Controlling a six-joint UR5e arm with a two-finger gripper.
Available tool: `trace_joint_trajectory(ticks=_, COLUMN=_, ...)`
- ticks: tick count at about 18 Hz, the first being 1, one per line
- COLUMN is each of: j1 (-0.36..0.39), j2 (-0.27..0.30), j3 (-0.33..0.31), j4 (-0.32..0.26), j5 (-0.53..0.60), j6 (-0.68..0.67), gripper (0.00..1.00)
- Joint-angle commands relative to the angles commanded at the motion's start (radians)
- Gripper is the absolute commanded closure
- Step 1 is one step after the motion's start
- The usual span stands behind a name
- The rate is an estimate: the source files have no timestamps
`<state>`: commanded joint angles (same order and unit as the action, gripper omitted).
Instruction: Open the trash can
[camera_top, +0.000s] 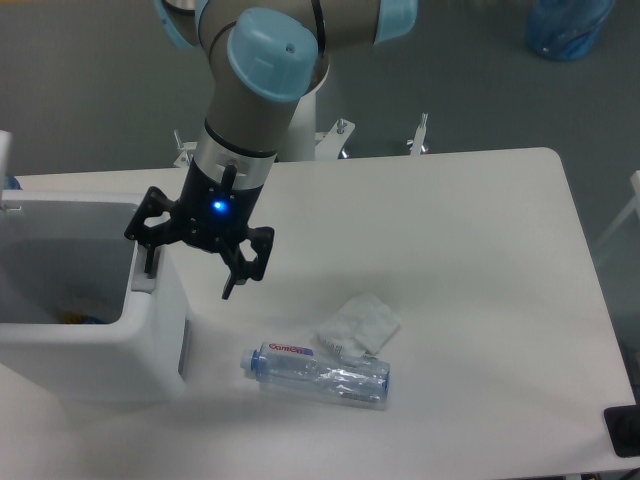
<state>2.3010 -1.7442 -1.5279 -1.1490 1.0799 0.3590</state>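
Black two-finger end effector (190, 268), fingers spread, hangs over right rim of large white boxy plastic trash can (150, 335), interior exposed; clear plastic bottle (318, 373) at its 4 o'clock on white desk (480, 280).

White boxy trash can (90, 340) stands open at table's left edge.

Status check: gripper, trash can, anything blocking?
Gripper open, empty, one finger at the trash can right rim. Can's top open, interior showing. Plastic bottle and crumpled wrapper lie on the table, clear of the can.
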Motion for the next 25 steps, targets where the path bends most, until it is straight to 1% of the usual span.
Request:
trace_joint_trajectory(ticks=4, j1=0.015, j2=0.003, j3=0.008, j4=0.006, j5=0.011, j6=0.015, gripper=0.00)
trace_joint_trajectory(ticks=7, j1=0.078, j2=0.006, j3=0.009, j4=0.009, j5=0.107, j6=0.044, gripper=0.00)
trace_joint_trajectory(ticks=10, j1=0.132, j2=0.003, j3=0.011, j4=0.024, j5=0.176, j6=0.139, gripper=0.00)
trace_joint_trajectory(ticks=13, j1=0.210, j2=-0.008, j3=0.009, j4=0.038, j5=0.186, j6=0.276, gripper=0.00)
trace_joint_trajectory(ticks=14, j1=0.244, j2=-0.015, j3=0.008, j4=0.044, j5=0.195, j6=0.317, gripper=0.00)
trace_joint_trajectory(ticks=17, j1=0.340, j2=-0.069, j3=-0.006, j4=0.049, j5=0.300, j6=0.428, gripper=0.00)
trace_joint_trajectory(ticks=19, j1=0.385, j2=-0.103, j3=-0.002, j4=0.051, j5=0.347, j6=0.484, gripper=0.00)
trace_joint_trajectory(ticks=21, j1=0.438, j2=-0.141, j3=0.005, j4=0.061, j5=0.351, j6=0.543, gripper=0.00)
trace_joint_trajectory(ticks=22, j1=0.458, j2=-0.156, j3=0.006, j4=0.077, j5=0.351, j6=0.586, gripper=0.00)
trace_joint_trajectory(ticks=24, j1=0.489, j2=-0.181, j3=0.008, j4=0.116, j5=0.351, j6=0.697, gripper=0.00)
trace_joint_trajectory(ticks=25, j1=0.498, j2=-0.190, j3=0.006, j4=0.120, j5=0.353, j6=0.756, gripper=0.00)
